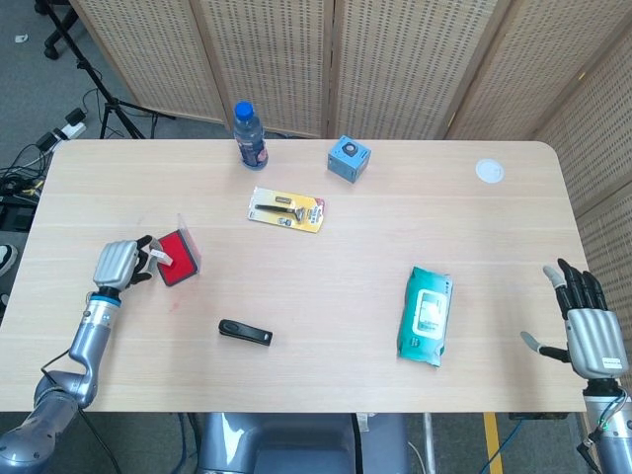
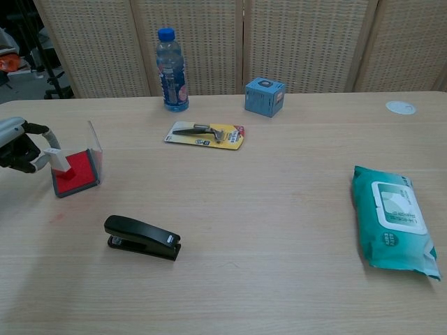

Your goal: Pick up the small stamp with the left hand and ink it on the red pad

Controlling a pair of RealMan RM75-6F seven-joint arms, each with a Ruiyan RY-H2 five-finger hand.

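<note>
Fingers of your left hand (image 2: 17, 148) are curled around the small stamp (image 2: 59, 160), whose lower end sits on the left part of the red pad (image 2: 75, 172); the pad's clear lid stands upright to the right of it. Further right on the counter (image 1: 375, 237) lie a black stapler (image 2: 142, 237), a carded razor (image 1: 286, 209), a water bottle (image 2: 171, 69), a blue box (image 2: 265, 95) and a wipes pack (image 2: 393, 220). Your right hand (image 1: 590, 331) hovers at the counter's near-right edge, fingers spread, holding nothing.

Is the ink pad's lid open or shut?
Open. The ink pad shows its red surface bare, and its clear lid stands up along the right edge. The left hand holds the small stamp on it.
</note>
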